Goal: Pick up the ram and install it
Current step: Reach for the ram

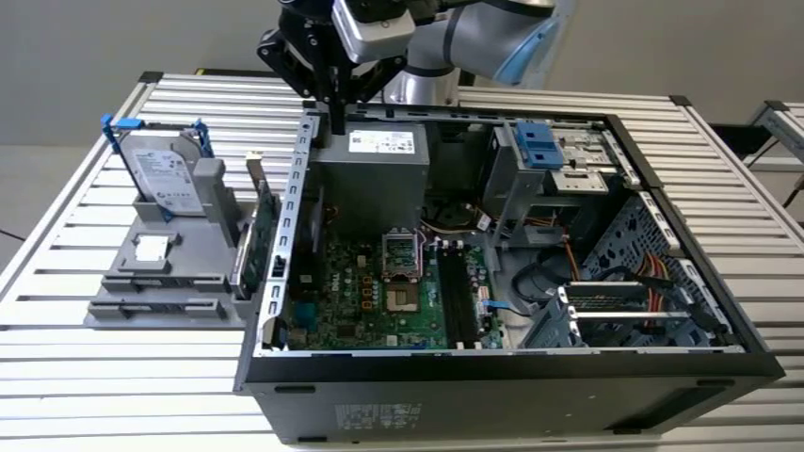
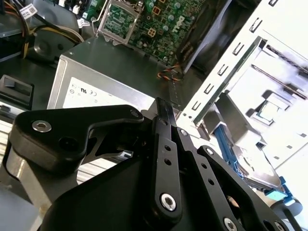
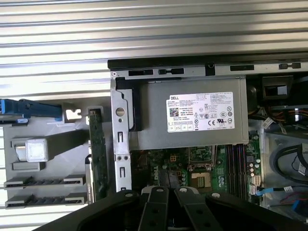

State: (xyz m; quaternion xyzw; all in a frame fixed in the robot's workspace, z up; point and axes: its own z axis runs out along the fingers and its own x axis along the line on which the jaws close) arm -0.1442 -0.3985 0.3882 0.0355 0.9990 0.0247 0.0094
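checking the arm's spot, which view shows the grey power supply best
The first wrist view: the power supply faces the camera with its labelled side in full sight. The exterior view shows it at a slant, close by the gripper. In the second wrist view the gripper's links cover its near end.

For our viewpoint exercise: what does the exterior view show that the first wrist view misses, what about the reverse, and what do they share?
Exterior view adds: the arm's silver and blue joints, the case's black outer side, the perforated drive cage. First wrist view adds: slots along the case's rear wall, from above. Shared: the gripper, power supply, motherboard, green board on edge in the grey holder.
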